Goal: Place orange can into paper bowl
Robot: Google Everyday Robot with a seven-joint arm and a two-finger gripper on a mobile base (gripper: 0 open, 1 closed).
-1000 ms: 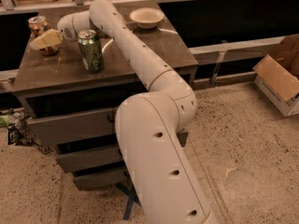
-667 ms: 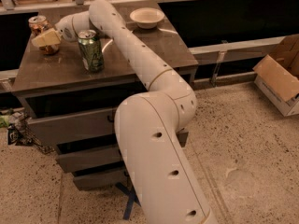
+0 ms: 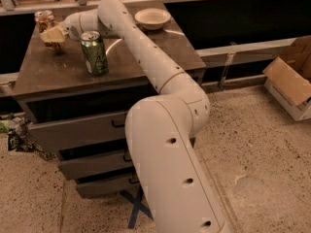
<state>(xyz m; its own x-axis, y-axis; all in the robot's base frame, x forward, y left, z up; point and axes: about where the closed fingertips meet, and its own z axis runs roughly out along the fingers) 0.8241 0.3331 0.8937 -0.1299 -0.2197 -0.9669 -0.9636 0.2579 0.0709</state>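
Observation:
The orange can (image 3: 43, 18) stands upright at the far left corner of the dark cabinet top (image 3: 58, 72). My gripper (image 3: 52, 36) is right in front of the can, low over the top, at the end of the long white arm (image 3: 146, 57); whether it touches the can is hidden. The paper bowl (image 3: 152, 18) sits empty at the far right of the cabinet top, well away from the can and the gripper.
A green can (image 3: 95, 52) stands upright near the middle of the cabinet top, just right of the gripper and beside the arm. Drawers fill the cabinet front (image 3: 77, 130). An open cardboard box (image 3: 291, 81) lies on the floor at right.
The gripper has partly closed at the orange can. The orange can has shifted slightly; the green can and the bowl have not moved.

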